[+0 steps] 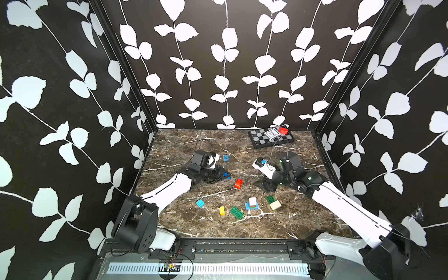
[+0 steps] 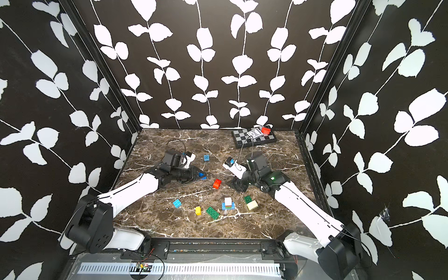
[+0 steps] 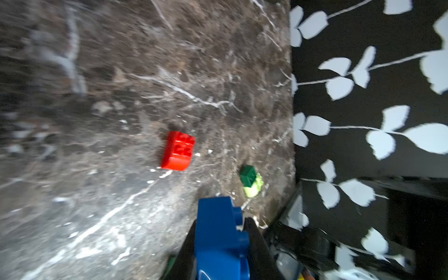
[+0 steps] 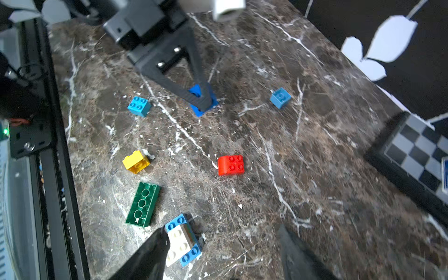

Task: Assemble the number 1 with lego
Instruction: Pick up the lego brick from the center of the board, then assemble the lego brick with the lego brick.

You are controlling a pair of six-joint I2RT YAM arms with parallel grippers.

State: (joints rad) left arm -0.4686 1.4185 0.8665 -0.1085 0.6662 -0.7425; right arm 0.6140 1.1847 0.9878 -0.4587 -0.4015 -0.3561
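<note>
My left gripper [image 1: 224, 175] is shut on a dark blue lego brick [image 3: 220, 237], held well above the marble table; the same brick [image 4: 202, 100] shows in the right wrist view. My right gripper [image 4: 223, 254] stands open and holds nothing. A stack of a white brick on blue ones [image 4: 183, 242] lies beside one of its fingers [image 4: 150, 254]. In both top views this stack [image 1: 252, 203] [image 2: 228, 203] stands in front of the right gripper [image 1: 265, 186]. A red brick [image 1: 238, 183] [image 3: 178, 150] lies between the two grippers.
Loose bricks lie near the front: light blue [image 1: 200, 203], yellow [image 1: 221, 210], an oblong green one [image 1: 236, 212], small green [image 1: 270, 199] and cream [image 1: 275, 205]. A blue brick [image 1: 226, 157] sits farther back. A chessboard [image 1: 259, 143] with a card deck and red brick is at the back right.
</note>
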